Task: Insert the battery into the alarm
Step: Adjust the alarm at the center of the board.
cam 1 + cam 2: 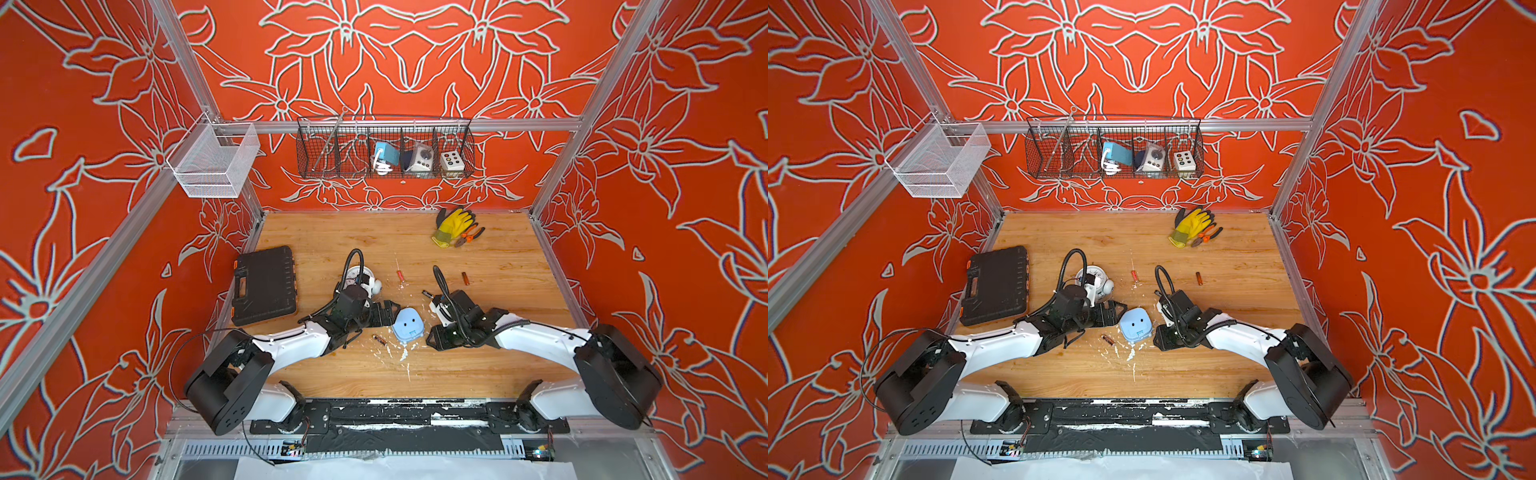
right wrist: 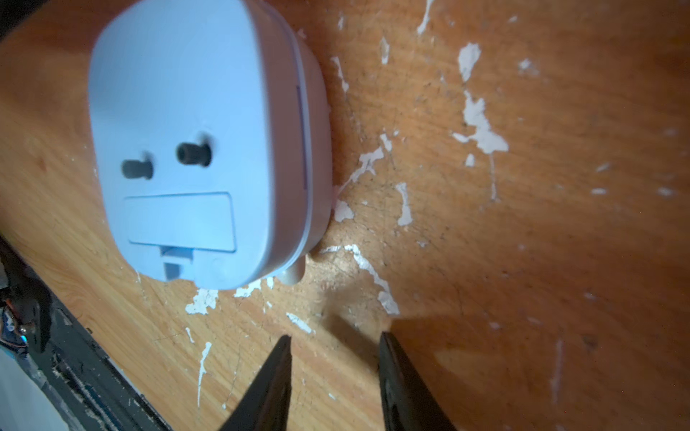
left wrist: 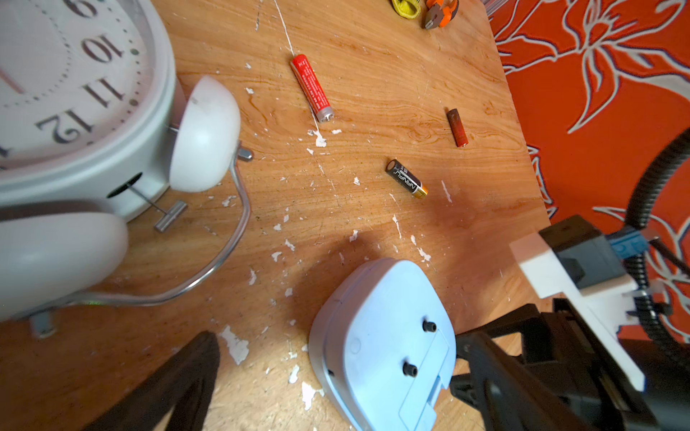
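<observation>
The right gripper (image 2: 336, 337) has its two black fingers (image 2: 269, 384) apart, with only bare table (image 2: 522, 224) between the tips, so it holds nothing. In the right wrist view the blue alarm (image 2: 194, 141) fills the upper left of the frame, clear of those tips. It lies back up, showing two black knobs (image 2: 194, 153) and a rectangular cover (image 2: 179, 220) below them.

The left gripper (image 1: 392, 314) is spread wide and grips nothing. In the left wrist view one dark finger (image 3: 179, 377) rises at the lower left of the frame. The dark shape at the lower right may be the other finger or the right arm's hardware; I cannot tell which.

In both top views the alarm lies near the middle of the table between the two grippers. The left gripper is just beside its left edge and the right gripper is near its lower right edge.

A dark battery (image 1: 379, 340) lies just beside the alarm's lower left. A black and gold battery (image 3: 407, 178) lies above the alarm. A red battery (image 3: 311, 87) and a brown battery (image 3: 457, 127) lie farther up.

A white clock (image 3: 74, 112) with bells fills the left of the left wrist frame. A black tool case (image 1: 264, 286) sits at the table's left edge. A yellow glove (image 1: 454, 224) and pliers (image 1: 470, 236) lie at its upper right.
</observation>
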Robot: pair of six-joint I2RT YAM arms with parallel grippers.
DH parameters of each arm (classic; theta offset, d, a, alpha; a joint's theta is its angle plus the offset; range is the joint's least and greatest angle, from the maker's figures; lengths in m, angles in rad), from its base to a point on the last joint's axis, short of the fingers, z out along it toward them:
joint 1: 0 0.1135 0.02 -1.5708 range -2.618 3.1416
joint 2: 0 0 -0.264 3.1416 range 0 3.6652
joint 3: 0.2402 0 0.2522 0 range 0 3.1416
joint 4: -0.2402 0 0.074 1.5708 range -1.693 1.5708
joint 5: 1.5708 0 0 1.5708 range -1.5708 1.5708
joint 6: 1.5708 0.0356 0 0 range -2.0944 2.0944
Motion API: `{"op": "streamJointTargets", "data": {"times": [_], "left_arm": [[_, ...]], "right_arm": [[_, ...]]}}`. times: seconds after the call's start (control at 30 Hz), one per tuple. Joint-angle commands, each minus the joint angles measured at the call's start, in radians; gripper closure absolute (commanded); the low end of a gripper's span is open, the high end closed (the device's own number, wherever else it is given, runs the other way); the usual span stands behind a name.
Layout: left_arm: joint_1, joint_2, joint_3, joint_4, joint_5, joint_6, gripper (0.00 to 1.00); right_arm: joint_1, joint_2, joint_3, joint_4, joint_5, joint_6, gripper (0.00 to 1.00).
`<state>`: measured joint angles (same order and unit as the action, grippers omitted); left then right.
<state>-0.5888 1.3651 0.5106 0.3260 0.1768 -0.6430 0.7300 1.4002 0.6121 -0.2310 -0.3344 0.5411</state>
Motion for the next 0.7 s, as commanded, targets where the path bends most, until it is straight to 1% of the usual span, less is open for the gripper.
{"op": "streamJointTargets", "data": {"times": [0.0, 0.33, 0.5, 0.67], "left_arm": [[0.006, 0.015, 0.010, -0.004, 0.004, 0.004, 0.02], [0.006, 0.028, 0.012, -0.002, 0.006, 0.006, 0.02], [0.005, 0.029, 0.010, -0.004, 0.006, 0.004, 0.02], [0.006, 0.027, 0.014, -0.005, 0.015, 0.002, 0.02]], "right_arm": [[0.012, 0.027, 0.031, 0.028, 0.037, -0.006, 0.61], [0.024, 0.105, 0.081, 0.029, 0.033, -0.022, 0.70], [0.022, 0.118, 0.104, -0.006, 0.105, -0.018, 0.75], [0.007, 0.170, 0.156, -0.020, 0.122, -0.032, 0.75]]}}
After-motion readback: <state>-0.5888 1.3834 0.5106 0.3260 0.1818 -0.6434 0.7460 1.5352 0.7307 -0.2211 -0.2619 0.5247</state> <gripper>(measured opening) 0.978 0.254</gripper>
